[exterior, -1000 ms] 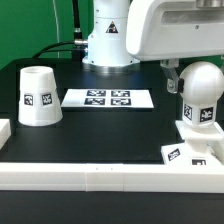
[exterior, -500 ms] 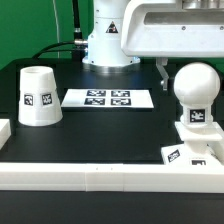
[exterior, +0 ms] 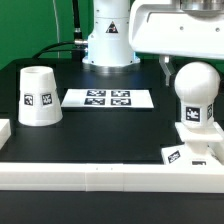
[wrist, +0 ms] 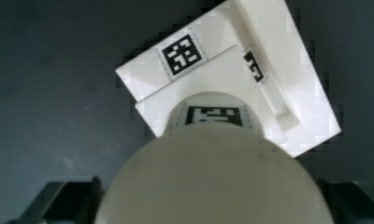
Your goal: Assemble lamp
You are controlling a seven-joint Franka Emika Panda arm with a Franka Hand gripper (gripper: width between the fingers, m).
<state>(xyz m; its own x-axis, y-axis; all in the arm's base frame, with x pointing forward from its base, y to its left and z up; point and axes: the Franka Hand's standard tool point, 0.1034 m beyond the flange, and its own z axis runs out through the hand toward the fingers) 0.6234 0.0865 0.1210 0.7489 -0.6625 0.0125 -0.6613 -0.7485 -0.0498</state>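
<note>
The ball-shaped bulb (exterior: 197, 85) stands upright with its tagged neck in the squat base (exterior: 197, 150) at the exterior view's right. My gripper (wrist: 205, 203) reaches down from above and is shut on the ball, one dark finger (exterior: 164, 68) showing beside it. In the wrist view the bulb (wrist: 210, 170) fills the foreground between both fingers (wrist: 68, 203), with the base (wrist: 282, 75) beyond it. The cup-like shade (exterior: 40, 97) stands alone at the exterior view's left.
The marker board (exterior: 108, 98) lies flat mid-table in front of the arm's white pedestal (exterior: 108, 40). A long white rail (exterior: 100, 173) runs along the front edge, with a short block (exterior: 4, 132) at its left end.
The bulb's neck tag has shifted toward the exterior view's left, so the bulb has turned in my grip. The hand above it has shifted slightly. The shade has not moved.
</note>
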